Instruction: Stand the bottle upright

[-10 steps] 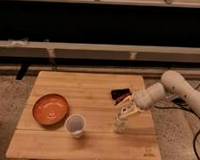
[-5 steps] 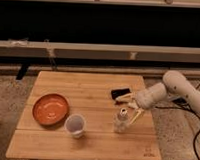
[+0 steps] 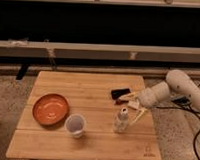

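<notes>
Clear plastic catches the light near the middle-right of the bench [image 3: 50, 145], and there it is: the bottle [image 3: 121, 120] is standing on its base, cap up, just right of the white cup [image 3: 75, 125] and in front of the dark red-and-black flat object [image 3: 120, 93]. A second ago the end effector [image 3: 138, 112] was close by that bottle; half a second ago it had begun to edge off to the right, and now it has shifted only slightly, at about the same height, hanging just beside the bottle's upper right with its pale fingers [image 3: 141, 115] spread apart and pinching nothing. That reads to me as a release: the bottle looks upright and on its own, so the task appears essentially done, provided it does not wobble as the arm clears. The orange plate [image 3: 50, 108] sits well apart on the left, out of the action. Now the hard parts: the bottle is see-through and small, so its base blends into the wood and I cannot tell whether it sits perfectly flat or leans slightly. One lower fingertip comes very near the bottle's side, and whether it touches is not clear. The arm runs off the right edge, so the base is out of sight.
</notes>
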You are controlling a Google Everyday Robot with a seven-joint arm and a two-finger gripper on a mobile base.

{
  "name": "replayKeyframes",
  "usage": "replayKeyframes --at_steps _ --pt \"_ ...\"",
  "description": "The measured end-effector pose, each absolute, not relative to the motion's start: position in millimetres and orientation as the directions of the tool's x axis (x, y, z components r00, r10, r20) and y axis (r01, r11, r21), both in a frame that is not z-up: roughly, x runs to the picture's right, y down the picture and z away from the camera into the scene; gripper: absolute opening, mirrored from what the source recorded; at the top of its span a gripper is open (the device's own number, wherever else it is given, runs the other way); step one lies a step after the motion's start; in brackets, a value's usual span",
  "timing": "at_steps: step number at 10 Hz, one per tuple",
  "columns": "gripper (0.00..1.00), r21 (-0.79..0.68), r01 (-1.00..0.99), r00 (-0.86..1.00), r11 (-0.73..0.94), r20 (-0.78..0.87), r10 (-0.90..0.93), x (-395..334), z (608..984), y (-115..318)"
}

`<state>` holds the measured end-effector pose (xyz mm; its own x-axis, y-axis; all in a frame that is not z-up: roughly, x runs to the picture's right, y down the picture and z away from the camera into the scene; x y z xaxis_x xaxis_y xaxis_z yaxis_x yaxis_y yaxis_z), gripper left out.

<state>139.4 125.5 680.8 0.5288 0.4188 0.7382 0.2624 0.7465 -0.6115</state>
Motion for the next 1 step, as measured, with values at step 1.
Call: replayKeyframes --at_steps 1 --pt "0.80 -0.611 0.262 0.529 0.747 0.738 0.419 139.5 680.8 125.5"
